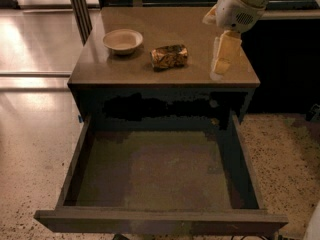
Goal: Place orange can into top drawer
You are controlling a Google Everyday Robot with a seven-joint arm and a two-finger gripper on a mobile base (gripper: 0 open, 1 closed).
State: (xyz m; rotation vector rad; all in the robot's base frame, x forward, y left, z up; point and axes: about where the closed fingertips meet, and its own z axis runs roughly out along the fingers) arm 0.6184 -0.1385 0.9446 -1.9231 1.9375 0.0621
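Observation:
The orange can (169,57) lies on its side on the brown cabinet top (175,24), near the middle, just right of a pale round bowl. The top drawer (160,174) is pulled fully out below the cabinet front, with nothing showing on its flat dark bottom. My gripper (222,60) hangs from the white arm (240,4) at the upper right, over the right part of the cabinet top. It is to the right of the can and apart from it, holding nothing.
The pale bowl (123,40) stands on the cabinet top left of the can. A dark post (79,9) rises behind the cabinet's left corner. Speckled floor (285,154) lies to the right, shiny pale floor to the left.

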